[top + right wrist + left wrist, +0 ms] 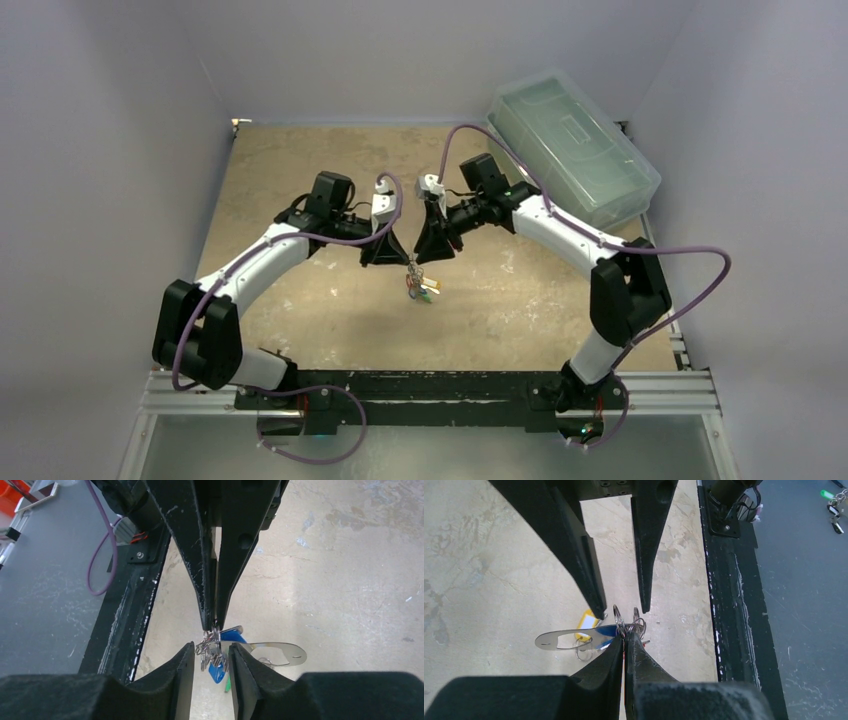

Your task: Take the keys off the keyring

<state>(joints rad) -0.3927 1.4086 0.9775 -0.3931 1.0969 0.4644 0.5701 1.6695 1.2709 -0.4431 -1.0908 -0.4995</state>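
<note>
Left gripper [625,641] is clamped right down, no gap between the fingers, pinching the keys [209,649] at the top of the bunch where the little wire rings gather. Right gripper [621,611] sits nose to nose with it, jaws a narrow way apart, one finger on each side of the bunch and gripping nothing. I can't say whether either finger brushes the metal.

The flat silver keyring [280,653] juts out sideways from the pinch. A blue tag [216,672] dangles below, and there's a yellow tag [586,619] behind. The whole bunch looks lifted off the bench [300,170], about midway between the left and right edges and a little nearer the near edge. The black rail [724,605] runs along that near edge, and a clear box [575,150] sits in the far right corner.

The step in hand, as I read it, is the right gripper picking out one key. To do it well it should go low on the bunch, clear of the left pinch, and close on a single blade or tag, not the cluster. The left needs to hold firm while the key is walked round its ring's coil. A straight pull would probably just drag the whole bunch.
</note>
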